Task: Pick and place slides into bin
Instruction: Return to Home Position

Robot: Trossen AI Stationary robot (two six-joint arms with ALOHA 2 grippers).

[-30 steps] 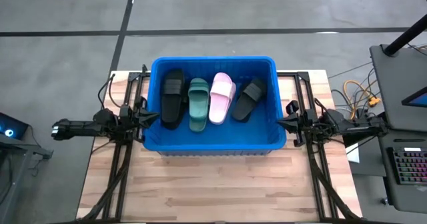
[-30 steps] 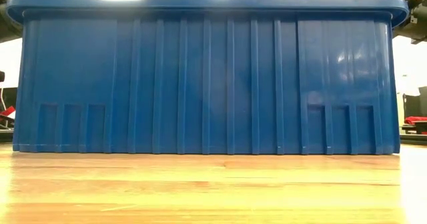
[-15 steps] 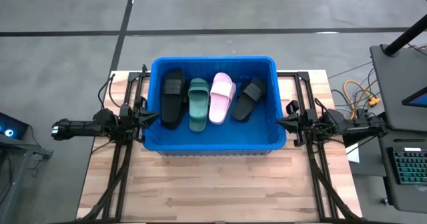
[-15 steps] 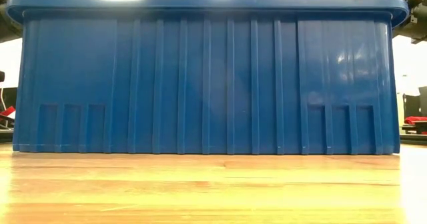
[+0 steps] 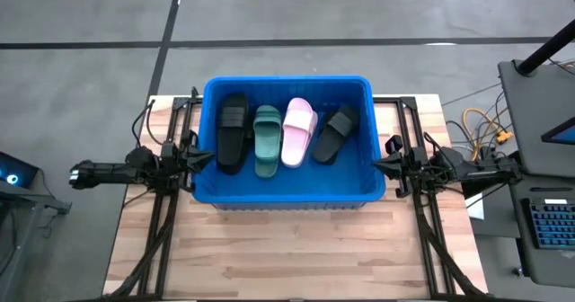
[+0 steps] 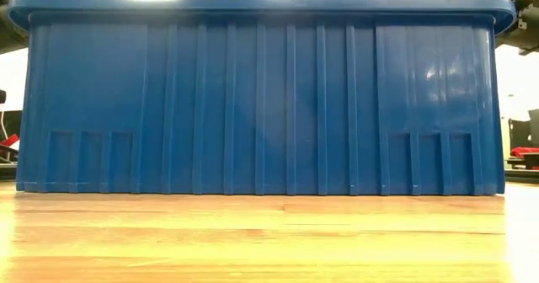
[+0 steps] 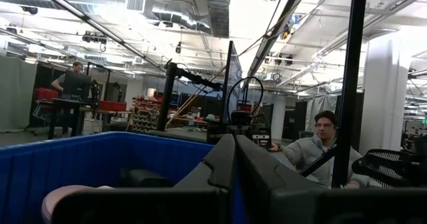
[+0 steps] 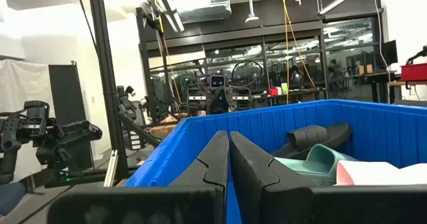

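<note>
On the wooden table (image 5: 287, 248), a blue bin (image 5: 287, 192) is seen standing between the two arms, set towards the far half of the top. Slides are laid side by side on its floor. A black slide (image 5: 233, 132) is placed nearest the left arm, and a green slide (image 5: 267, 140) is set just beside it. A pink slide (image 5: 298, 131) comes next, and a second black slide (image 5: 334, 133) is laid at a slant nearest the right arm.

The left gripper (image 5: 207, 159) is held at the bin's left wall, pointed towards it at about rim height. Its fingers (image 7: 217, 167) are pressed together with nothing between them. The right gripper (image 5: 377, 166) is held in the same way at the bin's right wall, and its fingers (image 8: 212, 161) are likewise closed against each other and empty.

From table height only the bin's ribbed front wall is shown, resting flat on the boards. Past the bin, in the left wrist view, a seated person (image 7: 320, 151) and a standing person (image 7: 75, 77) can be made out in the room.
</note>
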